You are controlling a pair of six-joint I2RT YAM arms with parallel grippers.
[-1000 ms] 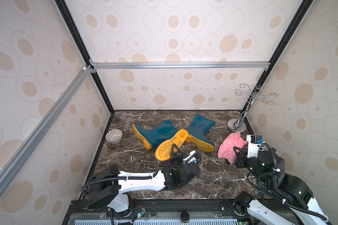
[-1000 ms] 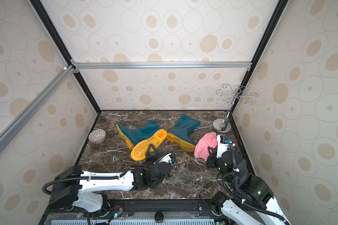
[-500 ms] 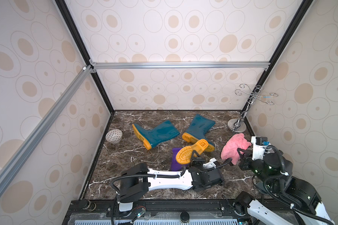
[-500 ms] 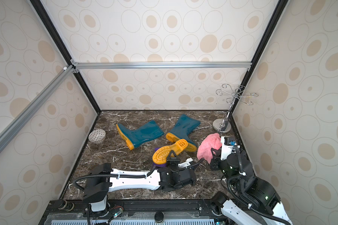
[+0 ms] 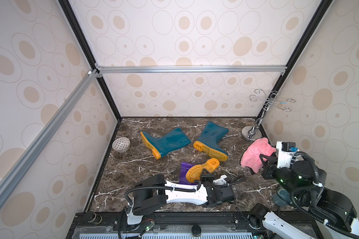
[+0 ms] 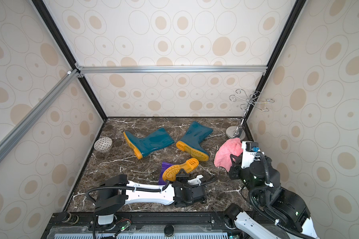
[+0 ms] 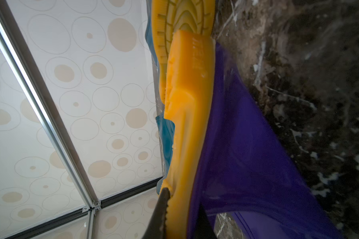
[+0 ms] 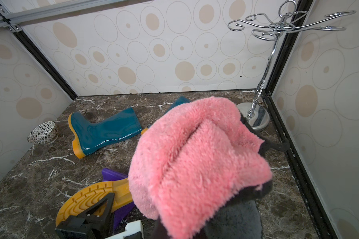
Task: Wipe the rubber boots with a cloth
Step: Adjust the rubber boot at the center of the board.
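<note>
Two dark teal rubber boots lie on their sides at the back of the marble floor, seen in both top views. The purple boot is tipped up at the front middle, its yellow sole facing up. My left gripper is shut on the edge of that sole, one finger on the tread and one on the purple side. The pink cloth with its dark grey edge drapes over my right gripper. That gripper is shut on the cloth to the right of the purple boot, and the cloth hides its fingers.
A patterned bowl sits by the left wall. A chrome hook stand stands in the back right corner, just behind the cloth. Wallpapered walls close in three sides, with aluminium bars higher up.
My left arm has carried the purple boot to the right and toward the front, away from the teal boots. The cloth in my right gripper has drifted slightly right.
</note>
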